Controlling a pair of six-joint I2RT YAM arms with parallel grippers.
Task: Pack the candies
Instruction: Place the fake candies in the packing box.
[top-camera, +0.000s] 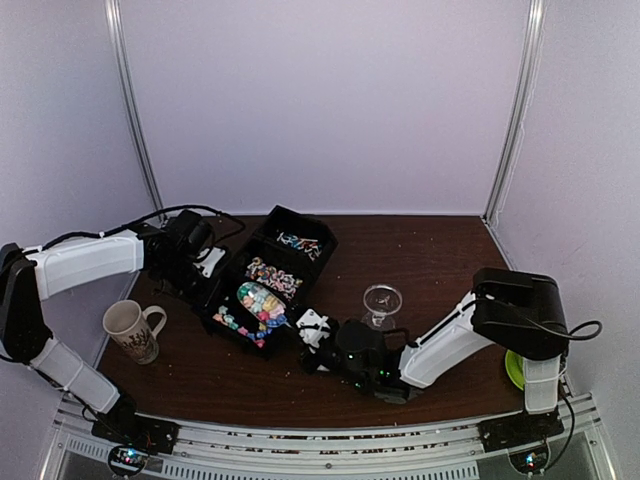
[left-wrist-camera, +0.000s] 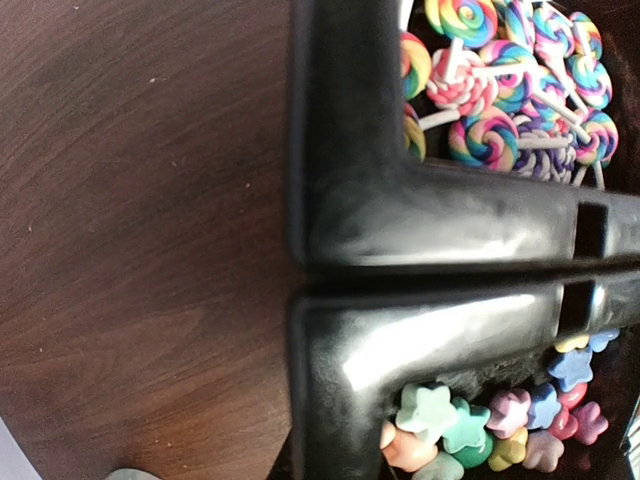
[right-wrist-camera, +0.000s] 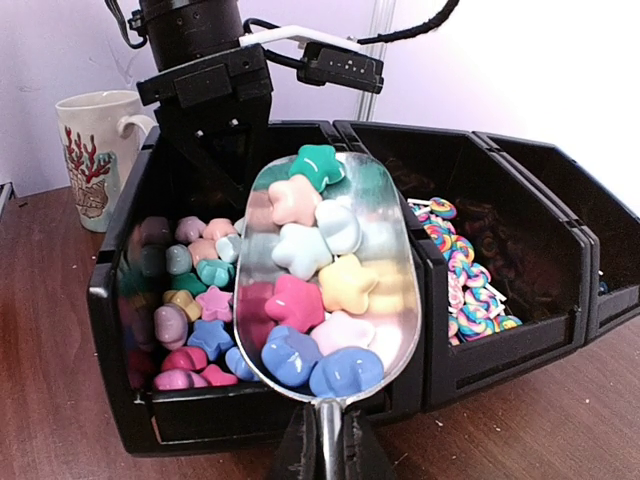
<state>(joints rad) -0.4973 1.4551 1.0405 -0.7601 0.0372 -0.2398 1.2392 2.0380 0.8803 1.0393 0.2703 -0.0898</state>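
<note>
The right hand (right-wrist-camera: 330, 455) is closed on the handle of a metal scoop (right-wrist-camera: 388, 215). The scoop's bowl is heaped with star-shaped candies (right-wrist-camera: 305, 265) in pink, yellow, blue, green and white. It hangs over the front of the near bin (right-wrist-camera: 200, 415), which holds more of them. The left hand (right-wrist-camera: 205, 100) sits at that bin's far wall and grips it. Lollipops (right-wrist-camera: 465, 290) fill the next bin (right-wrist-camera: 500, 345). A mug (right-wrist-camera: 90, 150) stands at the left on the bench (right-wrist-camera: 520, 420).
</note>
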